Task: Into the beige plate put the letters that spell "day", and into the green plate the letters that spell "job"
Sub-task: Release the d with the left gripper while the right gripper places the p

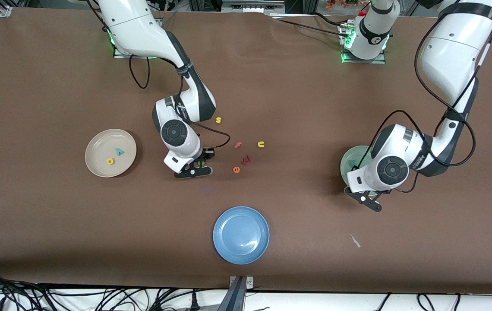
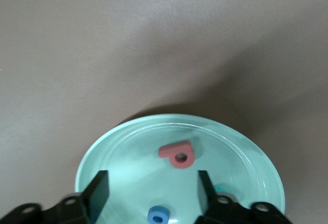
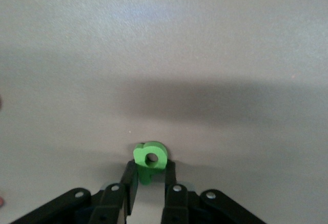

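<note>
The right gripper [image 3: 150, 179] pinches the green d [image 3: 149, 158] by its stem near mid-table; that thin hold may slip. The left gripper [image 2: 152, 190], fingers spread, is over the green plate [image 2: 123, 147].

Salmon b [image 2: 178, 155], blue o [image 2: 158, 216] in green plate [image 2: 102, 147]

The right arm comes from its base at the top of the front view and bends down toward the middle of the surface. Its wrist points down, and the right claw [image 1: 199, 166] is low, just above the surface. Its two fingers [image 3: 129, 180] are pinched close together on the green d [image 3: 149, 158]. The left arm comes from the other base, loops out wide, and folds back in at the elbow. Its wrist also points down. The left claw [image 1: 369, 201] hangs over the green plate [image 2: 246, 147] with its fingers [image 2: 97, 193] spread wide apart and holding nothing.
</note>
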